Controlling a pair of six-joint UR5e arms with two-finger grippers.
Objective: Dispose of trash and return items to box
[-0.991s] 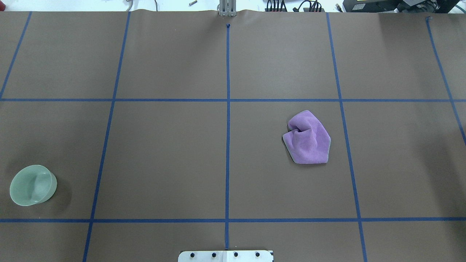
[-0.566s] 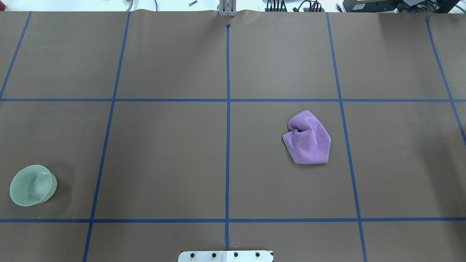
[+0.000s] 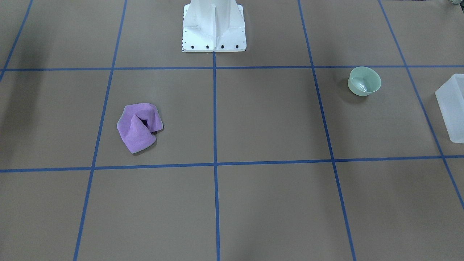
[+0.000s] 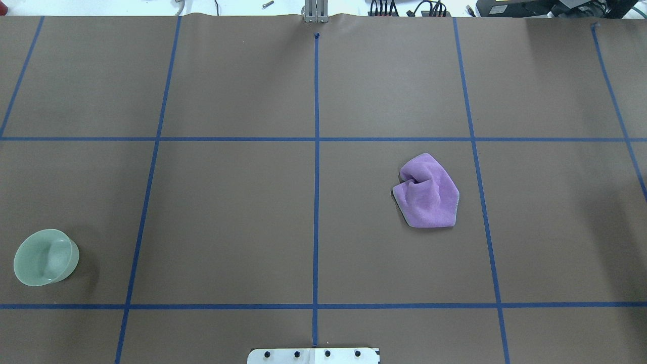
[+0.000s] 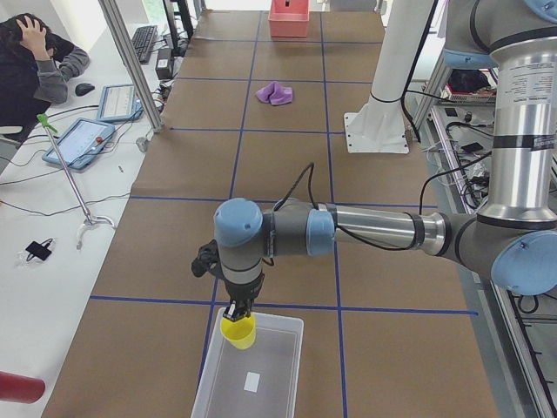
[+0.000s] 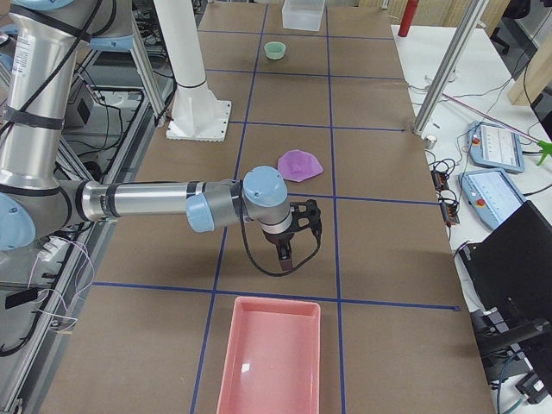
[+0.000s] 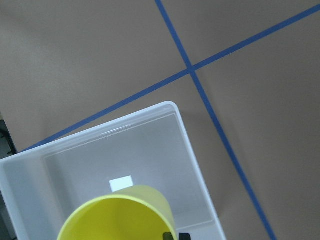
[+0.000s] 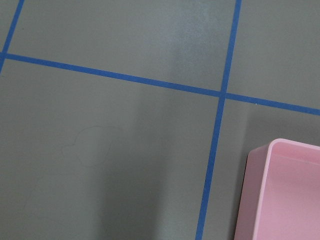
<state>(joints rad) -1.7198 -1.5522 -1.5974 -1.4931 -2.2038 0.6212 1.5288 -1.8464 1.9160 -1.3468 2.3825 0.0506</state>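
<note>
left gripper [image 5: 237,313] clamps the yellow cup [image 5: 238,333] by its rim above the clear box [image 5: 277,376]; a white sticker [image 7: 121,184] on its floor, nothing legible. right gripper [image 6: 285,252] near the pink bin [image 6: 274,375]: can't tell how far it's open, holding nothing.

You are looking at a matt brown paper cover [image 4: 232,212], faintly rippled along its far edge, with blue tape lines [image 4: 316,202] that have a slight sheen. The purple cloth [image 4: 428,194] looks soft and napped, like microfibre. The green bowl [image 4: 45,258] is smooth and glossy, glazed by the look of it. The clear box [image 7: 145,155] is frosted, translucent plastic. The yellow cup [image 7: 120,220] is smooth plastic with a dull sheen, and the pink bin [image 8: 290,195] is glossy plastic. The left arm [image 5: 379,231] shows brushed bare metal along its forearm and matt blue joint caps [image 5: 238,222]. The pedestal [image 3: 214,25] is smooth and painted white.
</note>
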